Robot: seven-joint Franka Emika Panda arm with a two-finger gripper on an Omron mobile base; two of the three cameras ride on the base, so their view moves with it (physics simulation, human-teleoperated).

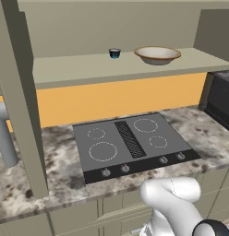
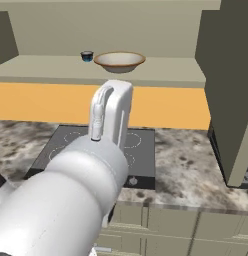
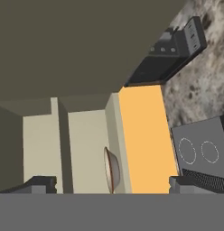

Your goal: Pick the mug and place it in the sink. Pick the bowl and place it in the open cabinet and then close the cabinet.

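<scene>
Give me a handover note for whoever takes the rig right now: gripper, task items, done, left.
Gripper: open, holding nothing, its hand camera looking at the open cabinet.
Bowl: sitting upright on the cabinet shelf, right of a small blue cup. That placement looks done.
Cabinet: both doors are open, one door hanging at the left over the counter, the other at the right.
Cooktop sits below on the counter.
Mug and sink: can't confirm from these views.
Left: close the cabinet doors.

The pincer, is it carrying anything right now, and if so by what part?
Nothing is held. The pincer is open with only empty space between its tips, and the bowl sits on the cabinet shelf beside a small blue cup.
</scene>
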